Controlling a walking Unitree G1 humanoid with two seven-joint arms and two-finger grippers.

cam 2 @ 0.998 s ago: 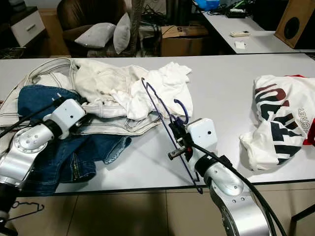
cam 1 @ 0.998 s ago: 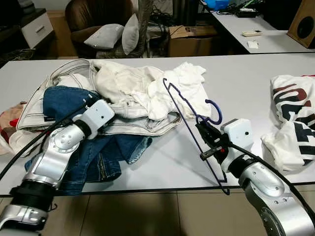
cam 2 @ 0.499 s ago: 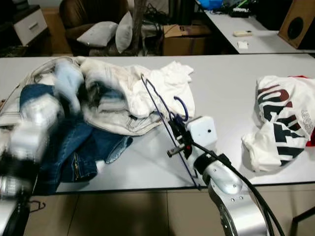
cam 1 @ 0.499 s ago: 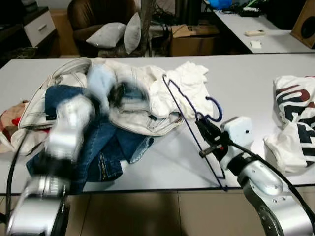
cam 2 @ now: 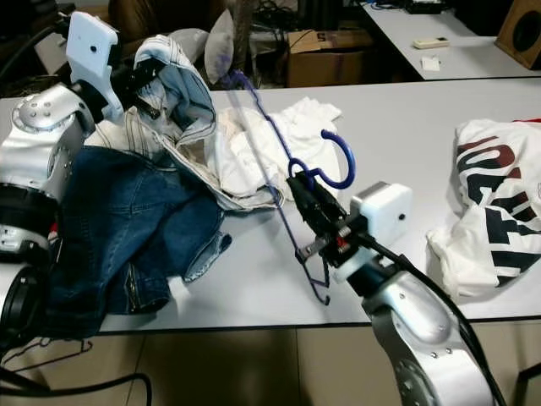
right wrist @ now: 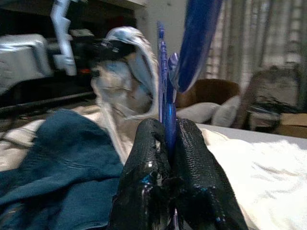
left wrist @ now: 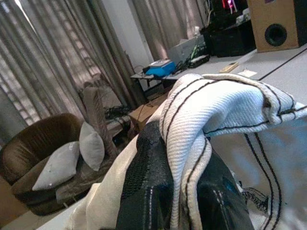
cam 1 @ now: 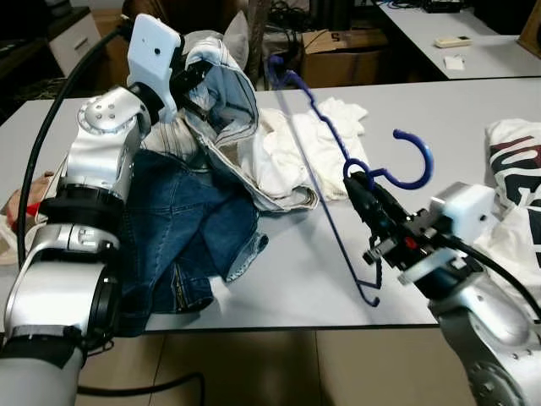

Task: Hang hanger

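A blue wire hanger (cam 1: 425, 166) stands tilted above the white table (cam 1: 439, 101), its lower corner near the tabletop. My right gripper (cam 1: 362, 193) is shut on its wire just below the hook; in the right wrist view the wire runs up between the two black fingers (right wrist: 153, 158). At the left, my left gripper (cam 1: 188, 85) is raised high and shut on a fold of white jeans (cam 1: 224, 93) with dark stitching. That fabric (left wrist: 216, 105) drapes over the black fingers (left wrist: 148, 191) in the left wrist view. The rest of the jeans hangs down to the pile.
Blue jeans (cam 1: 182, 220) and white garments (cam 1: 287, 148) lie heaped on the table's left half. A printed white T-shirt (cam 1: 520, 161) lies at the right edge. Beyond the table are a cardboard box (cam 1: 338, 59), an armchair with pillows (cam 2: 221, 34) and a second table (cam 1: 456, 25).
My left arm swung up from the pile, lifting the white jeans high. My right gripper raised the hanger off the table and moved it slightly right. The camera shifted a little.
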